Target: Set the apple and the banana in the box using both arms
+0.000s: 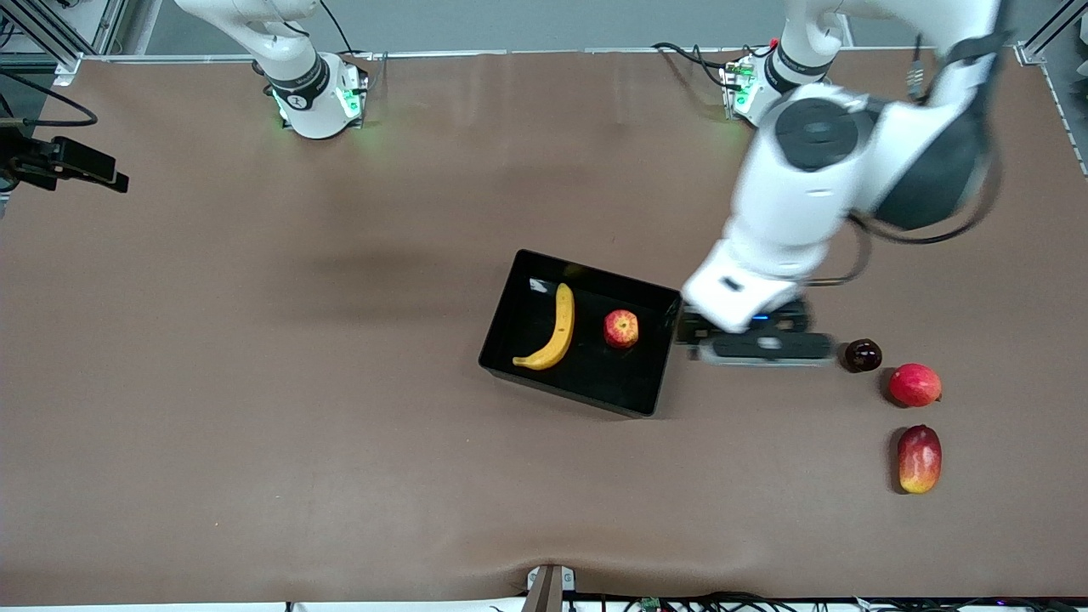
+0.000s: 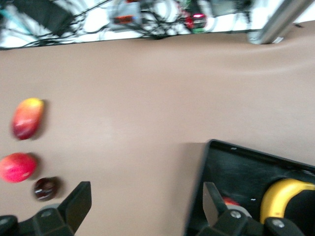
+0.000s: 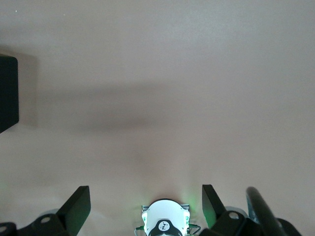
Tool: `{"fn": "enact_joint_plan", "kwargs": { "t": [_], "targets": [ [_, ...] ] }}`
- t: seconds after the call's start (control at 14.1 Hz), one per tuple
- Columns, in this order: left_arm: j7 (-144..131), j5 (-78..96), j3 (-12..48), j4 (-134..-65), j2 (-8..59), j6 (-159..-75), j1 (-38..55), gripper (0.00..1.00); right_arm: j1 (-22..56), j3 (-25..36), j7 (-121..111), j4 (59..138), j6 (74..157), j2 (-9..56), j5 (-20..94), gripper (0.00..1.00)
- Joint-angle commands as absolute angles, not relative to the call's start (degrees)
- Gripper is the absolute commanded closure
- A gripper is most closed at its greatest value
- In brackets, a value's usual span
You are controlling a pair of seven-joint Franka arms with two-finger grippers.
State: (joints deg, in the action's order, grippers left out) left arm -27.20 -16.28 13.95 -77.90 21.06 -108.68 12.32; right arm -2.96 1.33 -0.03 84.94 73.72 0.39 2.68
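The big brown worktop point(image 1: 255, 382) looks soft like cloth. Near its middle sits the box point(image 1: 514, 316), shiny black plastic with low walls. Inside lies the banana point(image 1: 557, 331), long, curved and yellow, its length running from the robots' edge toward the camera's edge. Beside it, toward the left arm's end, rests the small round red apple point(image 1: 621, 329). The left end effector point(image 2: 145, 204), fingers spread and holding nothing, hangs just outside the box wall nearest the apple. The right end effector point(image 3: 146, 204), also spread wide, waits over bare worktop near its own base.
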Motion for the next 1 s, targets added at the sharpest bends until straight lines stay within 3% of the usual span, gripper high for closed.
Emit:
{"fn": "enact_joint_plan", "kwargs": {
  "t": [0.0,0.5,0.93],
  "targets": [
    [-26.4,-15.3,14.4,-80.0,15.8,-105.3,8.6,0.0,-4.1,0.6,0.0,85.4,73.8,-0.3,3.7,0.0],
    [-17.7,-10.2,14.4,-81.0,7.9,-96.2,3.9,0.0,-4.2,0.6,0.1,85.5,73.7,-0.1,3.7,0.0],
    [-10.3,-4.8,10.0,-93.5,-3.6,-96.1,2.6,0.0,-4.2,0.6,0.1,85.5,73.4,-0.3,3.7,0.0]
  ]
}}
